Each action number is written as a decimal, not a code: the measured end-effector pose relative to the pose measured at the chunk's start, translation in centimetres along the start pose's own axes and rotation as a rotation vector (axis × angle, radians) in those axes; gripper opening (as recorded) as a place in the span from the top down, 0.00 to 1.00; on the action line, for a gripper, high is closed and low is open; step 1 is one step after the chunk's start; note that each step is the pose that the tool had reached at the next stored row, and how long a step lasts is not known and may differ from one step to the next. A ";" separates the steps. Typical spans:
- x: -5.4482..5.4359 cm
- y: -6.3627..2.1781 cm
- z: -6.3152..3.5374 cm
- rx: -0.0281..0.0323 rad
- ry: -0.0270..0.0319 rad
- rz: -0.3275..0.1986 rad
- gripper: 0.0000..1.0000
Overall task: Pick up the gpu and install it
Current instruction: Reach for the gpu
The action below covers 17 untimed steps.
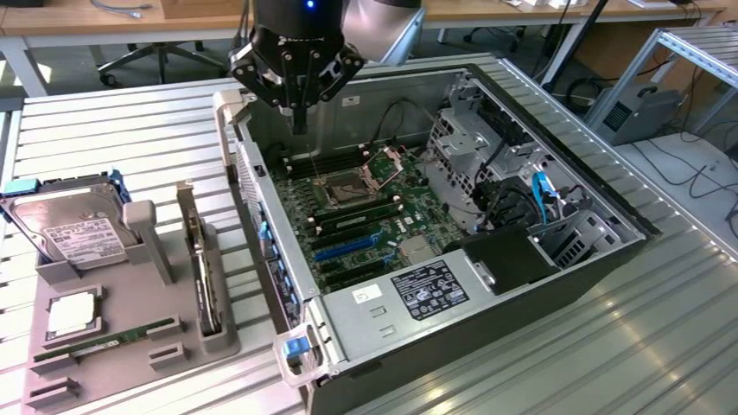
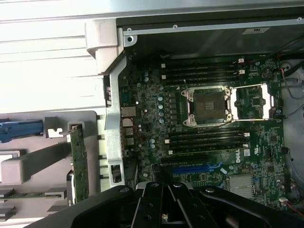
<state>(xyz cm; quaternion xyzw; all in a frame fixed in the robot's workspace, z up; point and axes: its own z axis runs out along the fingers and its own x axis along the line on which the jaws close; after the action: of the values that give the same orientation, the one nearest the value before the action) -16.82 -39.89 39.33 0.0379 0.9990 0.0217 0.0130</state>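
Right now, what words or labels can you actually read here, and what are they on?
"DELL": white print on the motherboard.
White label on the hard drive: too small to read.
Black sticker on the computer's grey box: too small to read.

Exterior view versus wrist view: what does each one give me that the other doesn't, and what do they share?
Exterior view: the whole open case, with its power supply, drive cage and blue cable, plus the shut, empty gripper seen from outside, above the case.
Wrist view: a straight-down look at the board, close enough to read the DELL marking.
Both: the gpu standing on edge in the grey tray beside the case, not yet picked up, the open CPU socket and the blue expansion slot.
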 end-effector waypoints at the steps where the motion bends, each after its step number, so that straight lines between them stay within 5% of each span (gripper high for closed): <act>1: 0.0 0.00 0.00 0.0000 0.0000 0.000 0.89; 17: 0.8 -0.06 -0.02 0.0000 0.0000 0.000 0.89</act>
<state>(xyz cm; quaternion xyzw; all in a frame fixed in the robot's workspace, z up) -17.57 -39.89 39.33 0.0379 0.9990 0.0217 0.0131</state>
